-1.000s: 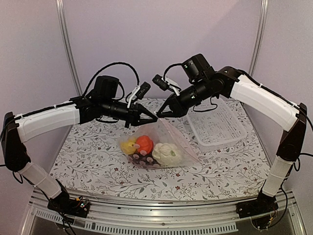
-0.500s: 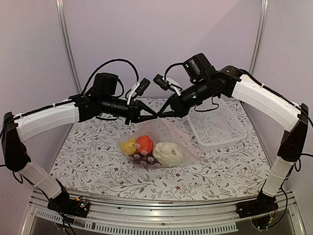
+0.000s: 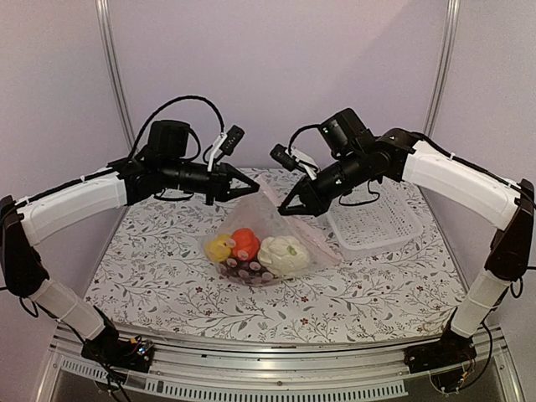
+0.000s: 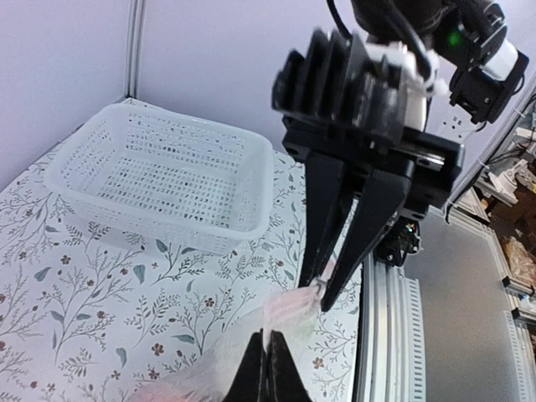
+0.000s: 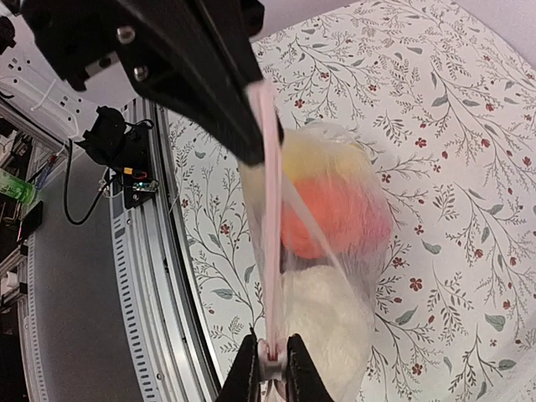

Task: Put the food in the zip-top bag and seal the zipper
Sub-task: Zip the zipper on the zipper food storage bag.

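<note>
Got the left gripper [image 3: 249,191] pinched shut on one end of the zipper [image 5: 270,234], and the right gripper [image 3: 290,209] pinched shut partway along it. Holding the zip-top bag [image 3: 280,226] strung between and just below both sets of tips, with the food [image 3: 245,244] already inside. Looks like sealing time. Best to keep that strip taut, then slide the right pinch along toward the free end without yanking anything upward. Couldn't spot a readable brand, label or writing anywhere.
</note>
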Available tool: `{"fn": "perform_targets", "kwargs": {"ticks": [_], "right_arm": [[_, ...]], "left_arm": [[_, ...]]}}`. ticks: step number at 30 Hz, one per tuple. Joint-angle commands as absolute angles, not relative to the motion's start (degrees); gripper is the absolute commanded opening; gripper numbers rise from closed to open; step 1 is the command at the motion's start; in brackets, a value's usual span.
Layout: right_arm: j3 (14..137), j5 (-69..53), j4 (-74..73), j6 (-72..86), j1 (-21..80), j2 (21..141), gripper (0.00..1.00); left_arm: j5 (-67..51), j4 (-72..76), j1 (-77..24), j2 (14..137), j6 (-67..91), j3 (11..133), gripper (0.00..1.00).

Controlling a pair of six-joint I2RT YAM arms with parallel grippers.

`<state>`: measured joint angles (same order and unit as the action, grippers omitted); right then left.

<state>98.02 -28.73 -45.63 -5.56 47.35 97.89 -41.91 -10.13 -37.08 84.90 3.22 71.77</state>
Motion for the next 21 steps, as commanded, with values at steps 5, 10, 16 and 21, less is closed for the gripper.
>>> {"fn": "perform_targets", "kwargs": {"ticks": [5,10,16,21], "right_arm": [[85.1,-25.8,-51.7,-3.9,45.0,93.1,0.04],[78.8,-25.0,-51.7,-3.5,43.7,90.8,0.03],[74.4,-23.3,-51.5,-2.8,42.7,89.2,0.02],[75.8,-24.8,-51.5,-2.8,42.6,89.8,0.08]], "left_arm": [[-37.3,-7.8,-28.5,78.6,2.9,70.1,0.0],[-36.7,-8.1,-26.5,77.4,2.6,69.0,0.0],[-36.2,-7.9,-25.5,76.8,2.6,68.1,0.0],[-37.8,-6.6,-25.4,77.7,4.0,67.9,0.0]]}}
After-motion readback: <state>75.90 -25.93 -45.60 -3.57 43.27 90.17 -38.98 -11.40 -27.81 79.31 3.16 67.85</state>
